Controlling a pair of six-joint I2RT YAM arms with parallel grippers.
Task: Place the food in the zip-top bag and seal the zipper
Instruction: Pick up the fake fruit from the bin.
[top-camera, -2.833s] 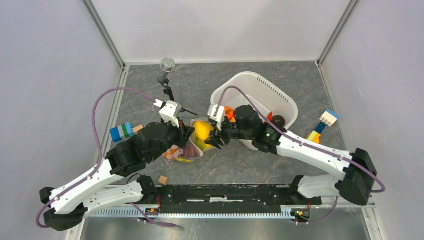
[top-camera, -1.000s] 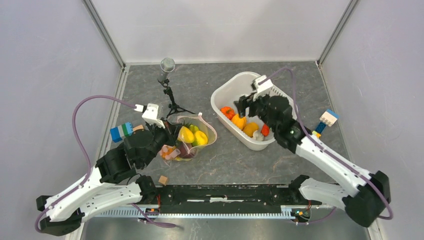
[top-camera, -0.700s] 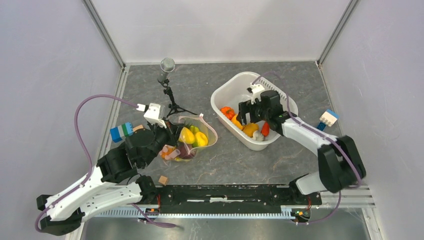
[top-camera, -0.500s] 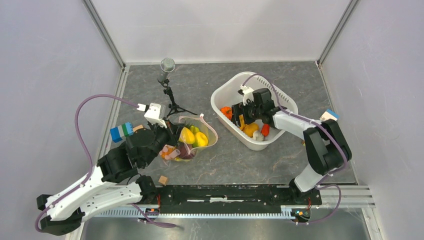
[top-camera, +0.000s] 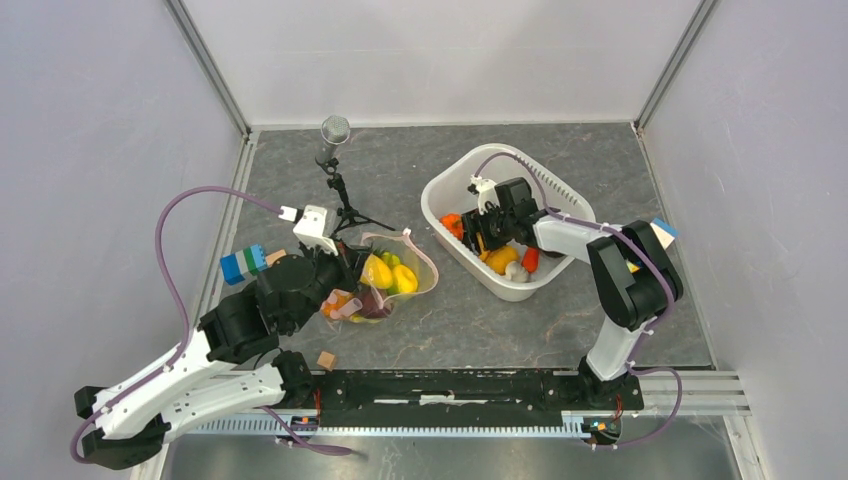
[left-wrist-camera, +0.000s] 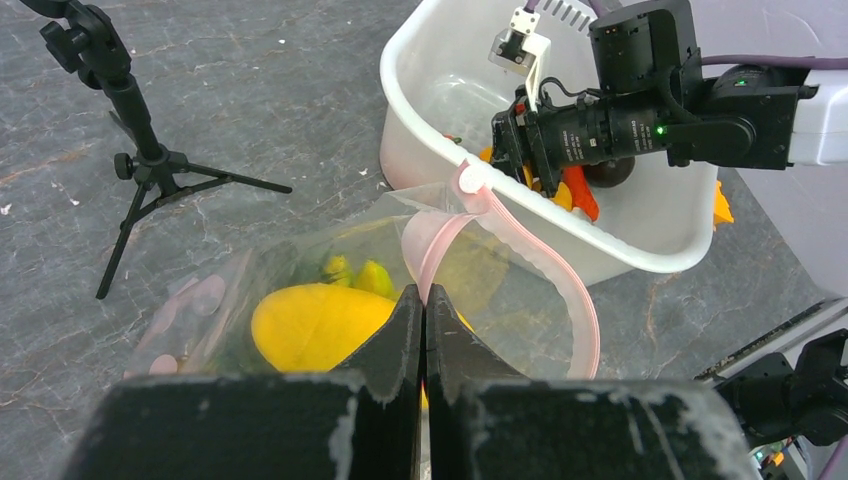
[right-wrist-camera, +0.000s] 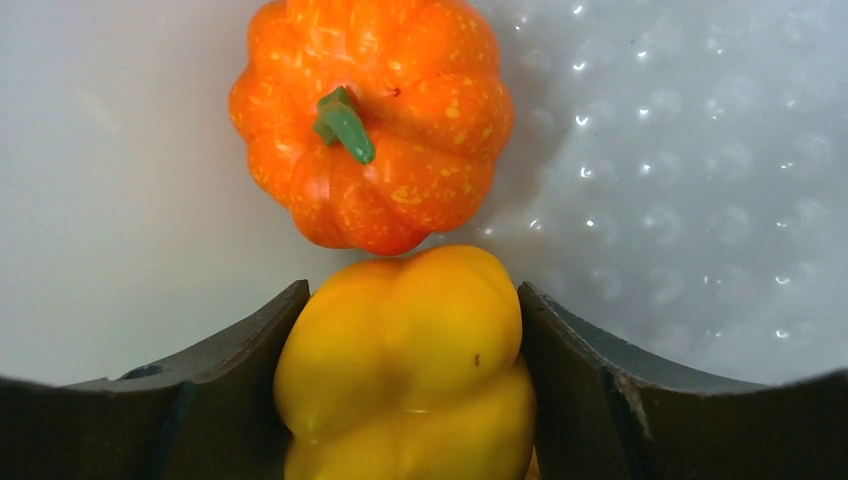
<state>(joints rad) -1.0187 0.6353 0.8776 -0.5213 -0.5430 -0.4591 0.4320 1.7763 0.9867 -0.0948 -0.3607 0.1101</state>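
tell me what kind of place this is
Probably a robot lab test cell, not a kitchen: plain white panel walls box in a grey table, a small microphone on a tripod stands on it, and the food in the white tub is toy.

White arm shells (top-camera: 170, 375), black joint housings (top-camera: 300, 285), looped purple cables (top-camera: 161, 228), green status light (left-wrist-camera: 660, 129), scuffed black fingers (left-wrist-camera: 395, 350) on left gripper (left-wrist-camera: 422, 300), dark grey on right gripper (right-wrist-camera: 410, 300).

Zip-top bag (top-camera: 385, 285) lying left of a tub (top-camera: 560, 190), one gripper at each.
Food (left-wrist-camera: 310, 325) is sitting inside the bag, with the left gripper (left-wrist-camera: 422, 300) pinching the zipper (left-wrist-camera: 440, 235). In the tub, the right gripper (right-wrist-camera: 405, 330) is clasping a pepper (right-wrist-camera: 405, 390), a pumpkin (right-wrist-camera: 370, 120) just beyond. A tripod (top-camera: 345, 205) is standing behind the bag.
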